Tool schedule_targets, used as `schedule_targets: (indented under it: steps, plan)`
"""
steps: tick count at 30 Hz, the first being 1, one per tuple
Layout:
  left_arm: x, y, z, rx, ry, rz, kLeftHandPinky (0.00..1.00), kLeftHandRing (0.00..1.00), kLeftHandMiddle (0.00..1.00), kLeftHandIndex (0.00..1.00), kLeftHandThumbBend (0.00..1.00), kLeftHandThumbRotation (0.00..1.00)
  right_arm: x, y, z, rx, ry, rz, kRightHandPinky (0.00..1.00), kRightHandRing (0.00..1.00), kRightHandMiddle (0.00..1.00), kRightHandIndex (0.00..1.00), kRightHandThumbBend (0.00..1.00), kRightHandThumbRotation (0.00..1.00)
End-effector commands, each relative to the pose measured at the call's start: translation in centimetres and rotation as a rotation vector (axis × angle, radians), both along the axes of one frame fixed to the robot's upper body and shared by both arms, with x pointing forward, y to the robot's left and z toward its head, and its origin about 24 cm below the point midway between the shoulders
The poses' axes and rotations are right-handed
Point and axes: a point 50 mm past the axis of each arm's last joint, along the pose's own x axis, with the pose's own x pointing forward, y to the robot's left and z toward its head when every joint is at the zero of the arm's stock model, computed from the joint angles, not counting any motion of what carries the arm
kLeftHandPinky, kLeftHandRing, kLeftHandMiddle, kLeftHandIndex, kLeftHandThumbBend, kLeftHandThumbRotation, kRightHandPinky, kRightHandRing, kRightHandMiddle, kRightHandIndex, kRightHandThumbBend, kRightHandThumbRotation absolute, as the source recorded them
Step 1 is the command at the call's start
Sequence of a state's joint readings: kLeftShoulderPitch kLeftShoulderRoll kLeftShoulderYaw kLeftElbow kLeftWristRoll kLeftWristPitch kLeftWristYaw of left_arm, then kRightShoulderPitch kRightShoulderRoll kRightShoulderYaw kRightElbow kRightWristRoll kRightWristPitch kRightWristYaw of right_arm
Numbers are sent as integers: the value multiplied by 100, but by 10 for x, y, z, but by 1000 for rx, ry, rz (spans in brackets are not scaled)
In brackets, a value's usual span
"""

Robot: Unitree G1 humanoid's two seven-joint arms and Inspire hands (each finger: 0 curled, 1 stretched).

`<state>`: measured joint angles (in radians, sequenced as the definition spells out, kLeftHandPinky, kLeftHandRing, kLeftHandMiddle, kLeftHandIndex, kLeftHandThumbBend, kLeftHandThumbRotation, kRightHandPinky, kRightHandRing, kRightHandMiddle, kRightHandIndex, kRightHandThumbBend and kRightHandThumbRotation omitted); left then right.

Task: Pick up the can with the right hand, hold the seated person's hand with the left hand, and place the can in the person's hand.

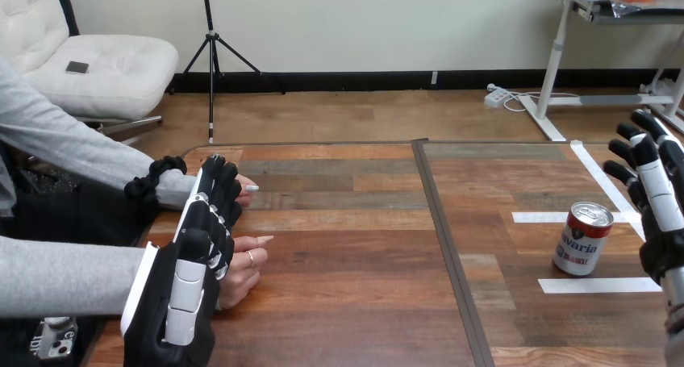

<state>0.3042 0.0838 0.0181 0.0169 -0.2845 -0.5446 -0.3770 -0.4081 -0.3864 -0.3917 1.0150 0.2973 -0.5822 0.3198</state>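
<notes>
One can (pixel 582 239) is standing upright on the right part of the wooden table (pixel 347 286), among three white tape strips (pixel 598 285). The right hand (pixel 660 214) is hovering just to its right, fingers spread and loosely straight, holding nothing. At the table's left side the left hand (pixel 184 290) is showing its thumb side, fingers straight, overlapping the person's two hands (pixel 240 272). Whether it is touching them I cannot tell.

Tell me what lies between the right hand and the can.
In the head view, only tabletop with white tape strips separates the right hand from the can.
</notes>
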Motion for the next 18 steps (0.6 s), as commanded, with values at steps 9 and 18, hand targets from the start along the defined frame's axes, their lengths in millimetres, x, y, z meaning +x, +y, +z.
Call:
schedule_targets:
  steps: [9, 18]
  plan:
    - [11, -1, 10, -17, -66, -5, 100, 100, 100, 100, 80, 96, 24, -4, 35, -22, -105, -34, 87, 88, 87, 88, 100, 37]
    - [11, -1, 10, -16, -62, -9, 100, 100, 100, 100, 79, 96, 24, -5, 35, -35, -95, -46, 85, 90, 89, 91, 100, 22]
